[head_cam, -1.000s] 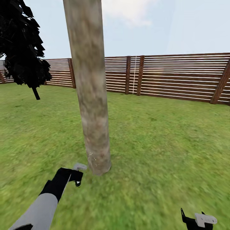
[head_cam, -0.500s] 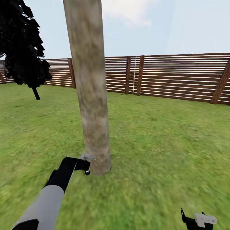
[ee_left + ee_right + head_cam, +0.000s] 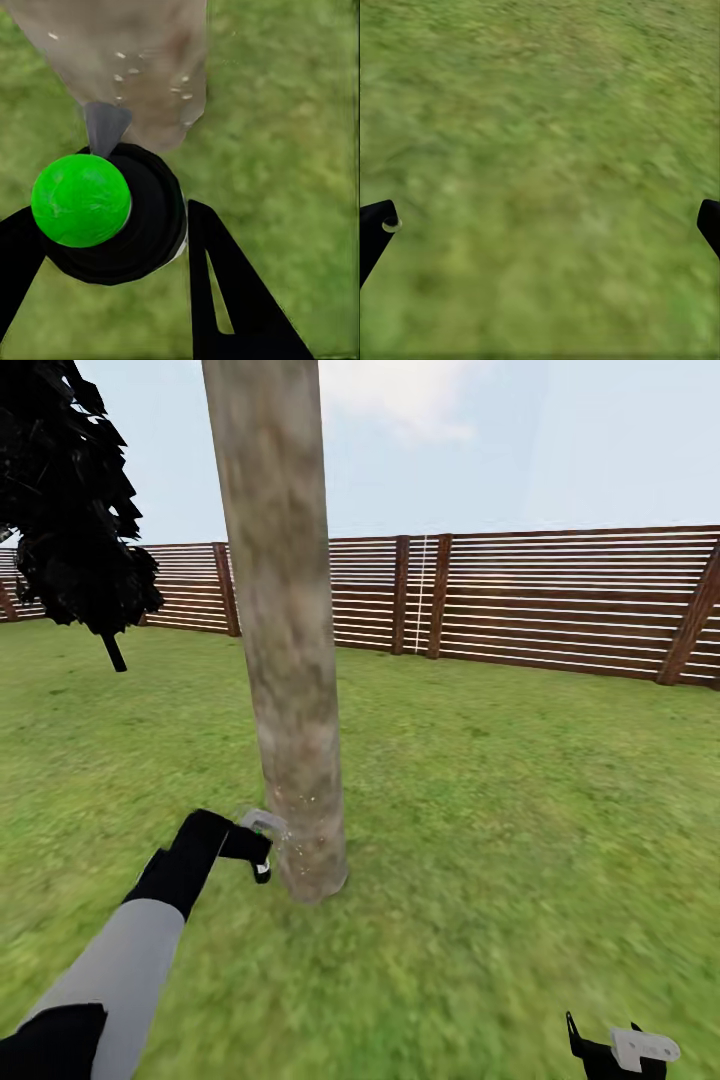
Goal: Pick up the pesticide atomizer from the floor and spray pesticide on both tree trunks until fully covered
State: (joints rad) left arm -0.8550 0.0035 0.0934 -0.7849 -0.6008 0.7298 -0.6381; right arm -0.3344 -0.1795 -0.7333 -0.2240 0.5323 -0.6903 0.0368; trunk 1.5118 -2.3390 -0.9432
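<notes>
Head view: on the grass lawn (image 3: 520, 830) of the fenced garden, the left gripper (image 3: 262, 847) is held low beside a thick grey-beige tree trunk (image 3: 290, 660), carrying the pesticide atomizer (image 3: 264, 825) with its nozzle end just beside the bark near the base. Pale droplets speckle the trunk's lower part. A brown slatted wooden fence (image 3: 560, 600) rings the lawn behind, and a black columnar tree (image 3: 70, 510) stands at the far left. The right gripper (image 3: 620, 1050) hangs low at the frame's corner, well apart from the trunk.

Left wrist view: the black fingers (image 3: 225, 292) pinch the atomizer's dark round body (image 3: 146, 217), topped by a bright green cap (image 3: 81, 199); its grey nozzle (image 3: 105, 126) points at the droplet-flecked trunk (image 3: 127, 60).

Right wrist view: the fingertips (image 3: 376, 229) stand spread wide at either edge over bare grass (image 3: 540, 165), holding nothing.
</notes>
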